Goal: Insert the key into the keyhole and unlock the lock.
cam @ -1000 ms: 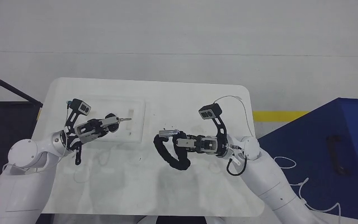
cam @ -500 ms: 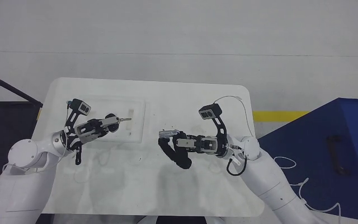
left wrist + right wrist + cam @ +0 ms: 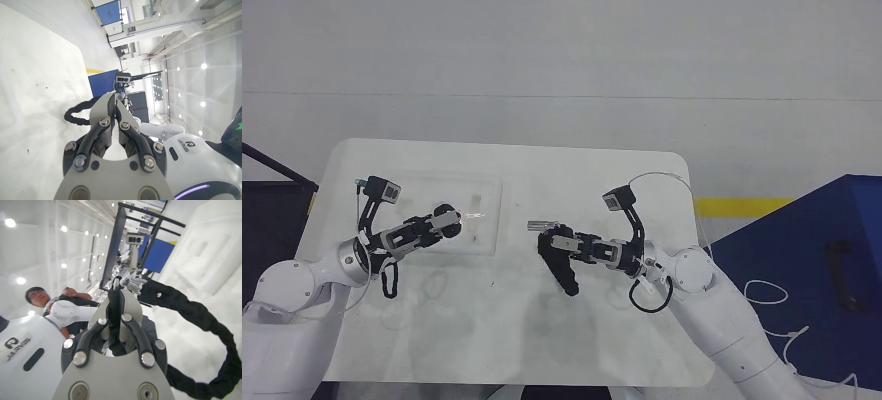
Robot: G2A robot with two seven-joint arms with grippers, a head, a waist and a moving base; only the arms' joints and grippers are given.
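White desk (image 3: 592, 180) surface lies beneath both arms. We find the left claw (image 3: 452, 219) pressed together on the key (image 3: 473, 214), its blade pointing toward the right arm, above a shallow white tray (image 3: 488, 240). We find the right claw (image 3: 556, 242) clamped on the black sleeved cable (image 3: 566, 275) of the lock (image 3: 539, 226). Its metal end faces the key, apart from it, and the cable loop hangs below the claw
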